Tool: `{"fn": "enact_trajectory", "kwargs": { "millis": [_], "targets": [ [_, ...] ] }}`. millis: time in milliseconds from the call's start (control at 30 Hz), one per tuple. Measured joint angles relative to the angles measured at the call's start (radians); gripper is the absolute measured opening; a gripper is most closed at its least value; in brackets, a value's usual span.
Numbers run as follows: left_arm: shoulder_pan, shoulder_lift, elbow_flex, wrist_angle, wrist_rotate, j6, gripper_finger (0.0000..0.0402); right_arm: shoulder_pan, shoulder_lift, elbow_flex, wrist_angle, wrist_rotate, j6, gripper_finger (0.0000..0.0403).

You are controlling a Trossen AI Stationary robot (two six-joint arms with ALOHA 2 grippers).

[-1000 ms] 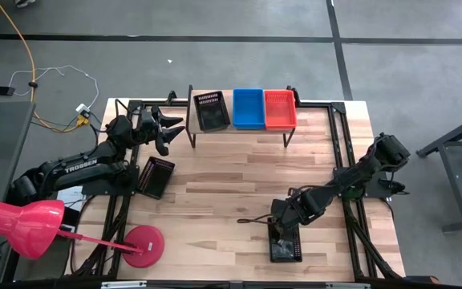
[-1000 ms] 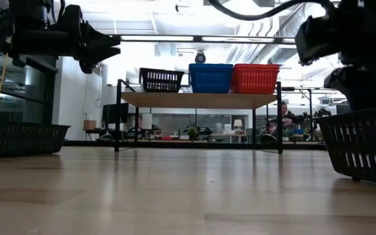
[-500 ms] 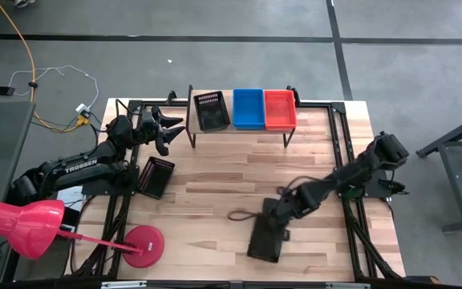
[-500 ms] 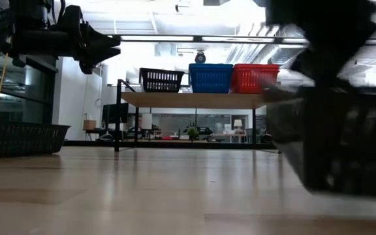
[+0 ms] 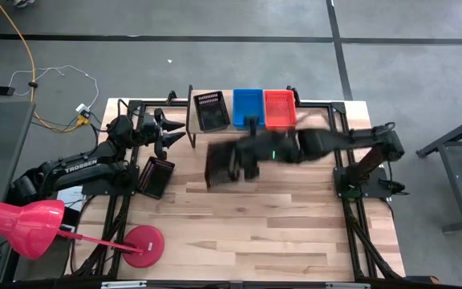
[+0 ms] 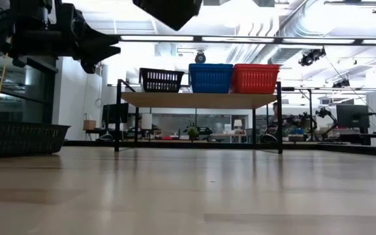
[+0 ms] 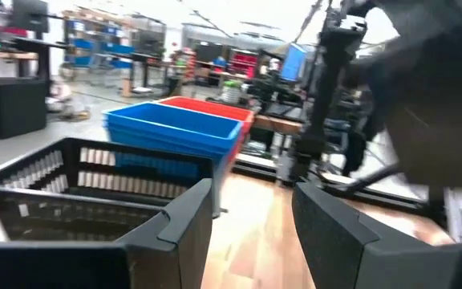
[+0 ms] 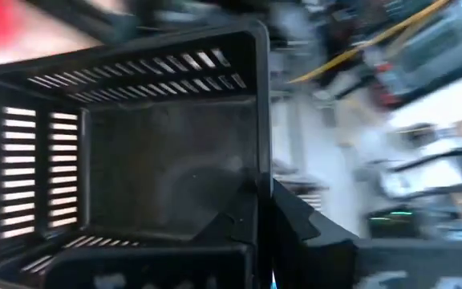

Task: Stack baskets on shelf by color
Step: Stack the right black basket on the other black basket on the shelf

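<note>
The shelf (image 5: 239,127) stands at the table's far edge and carries a black basket (image 5: 212,110), a blue basket (image 5: 248,107) and a red basket (image 5: 279,108) side by side. My right gripper (image 5: 249,154) is shut on another black basket (image 5: 221,165), held in the air in front of the shelf and seen high up in the low view (image 6: 168,9). My left gripper (image 5: 179,128) hovers open by the shelf's left end. A third black basket (image 5: 156,177) rests on its bottom at the table's left. My right gripper holds the black basket by one side wall (image 8: 261,172), pinched near its rim with one finger inside the basket and one outside. The fingers come slanting down from the table's right. The basket is lifted clear of the table and tilted.
A red lamp with a round base (image 5: 143,245) stands at the near left corner. Black frame rails (image 5: 339,144) run along the table's sides. Bare wood (image 5: 239,233) lies between the shelf and the near edge.
My right gripper has shut on the black basket at the table's near right, lifted it clear and swung it fast up and toward the far left, to just in front of the shelf. The basket has tipped from flat to tilted.
</note>
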Motion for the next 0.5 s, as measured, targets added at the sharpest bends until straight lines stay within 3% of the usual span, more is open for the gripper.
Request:
{"fn": "enact_trajectory", "kwargs": {
  "millis": [100,300,500],
  "targets": [
    [0.000,0.000,0.000,-0.001,0.011,-0.011,0.0156,-0.096,0.000,0.050,0.049,-0.011,-0.148,0.0001],
    [0.000,0.000,0.000,0.002,0.009,-0.015,0.0156,-0.273,0.006,0.057,0.161,-0.175,-0.322,0.0001],
    [0.000,0.000,0.000,0.024,0.008,0.015,0.0156,-0.399,0.057,0.057,0.176,-0.323,-0.337,0.0000]
  ]
}}
